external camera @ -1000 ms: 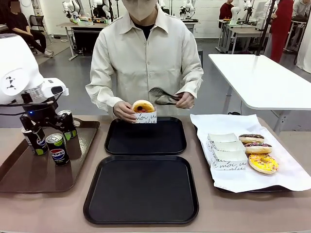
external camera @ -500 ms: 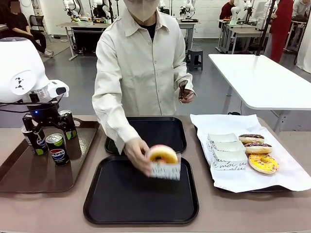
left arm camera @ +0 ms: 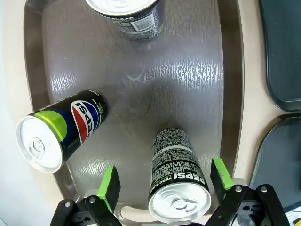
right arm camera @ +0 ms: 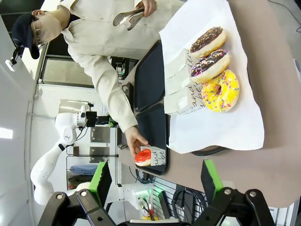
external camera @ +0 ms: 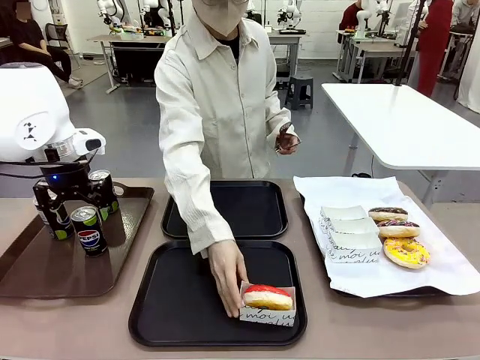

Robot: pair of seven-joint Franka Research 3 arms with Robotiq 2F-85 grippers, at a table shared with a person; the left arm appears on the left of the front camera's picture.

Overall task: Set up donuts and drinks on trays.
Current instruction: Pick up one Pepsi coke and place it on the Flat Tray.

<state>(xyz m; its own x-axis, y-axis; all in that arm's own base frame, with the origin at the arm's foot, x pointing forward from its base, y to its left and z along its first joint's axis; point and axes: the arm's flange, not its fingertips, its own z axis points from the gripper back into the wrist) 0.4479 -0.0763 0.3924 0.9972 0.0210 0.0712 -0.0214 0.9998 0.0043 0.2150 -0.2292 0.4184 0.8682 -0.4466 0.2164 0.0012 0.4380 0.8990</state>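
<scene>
A red-iced donut (external camera: 267, 296) in a white paper box sits at the front right of the near black tray (external camera: 180, 300), with the person's hand (external camera: 226, 279) on the box. The far black tray (external camera: 232, 210) holds nothing. Three Pepsi cans stand on the brown tray (external camera: 45, 274). My left gripper (external camera: 70, 199) hangs open over them, and in the left wrist view a can (left arm camera: 178, 181) stands between the green pads (left arm camera: 109, 187) with gaps either side. My right gripper (right arm camera: 155, 181) is open and high above the table, holding nothing.
On the white-paper-lined tray (external camera: 442, 274) at the right lie a chocolate donut (external camera: 388, 214), a sprinkled chocolate donut (external camera: 398, 228), a yellow donut (external camera: 406, 253) and stacked white boxes (external camera: 349, 234). The person's other hand holds tongs (external camera: 283, 139).
The person carried the boxed donut from the far tray's edge down to the near tray's front right corner. My left gripper has barely moved.
</scene>
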